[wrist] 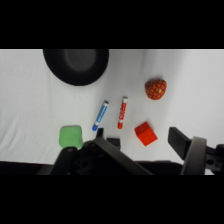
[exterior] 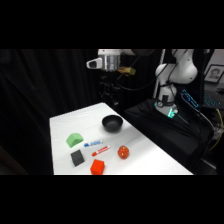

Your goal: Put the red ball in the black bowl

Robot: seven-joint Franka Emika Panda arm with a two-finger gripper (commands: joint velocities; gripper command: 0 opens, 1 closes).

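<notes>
A: Side view first. What is there?

B: The end effector [exterior: 109, 62] hangs high above the white bench [exterior: 150, 155], holding nothing. The black bowl [exterior: 112, 123] sits below it, well off to one side. The red ball [exterior: 123, 152] lies on the bench in front of the bowl, well apart from it and far below the end effector.

A: And the wrist view?

B: The two fingers stand wide apart, with nothing between them. Ahead of them lie a red-orange cube [wrist: 145, 133], a red marker [wrist: 122, 112], a blue marker [wrist: 100, 115] and a green block [wrist: 70, 136]. The ball lies further ahead, to the right; the bowl is furthest, to the left.

A: What could go wrong?

B: Likely a grasp on the cube, which shares the ball's colour. Also, a round ball may roll away if one finger touches it first.
</notes>
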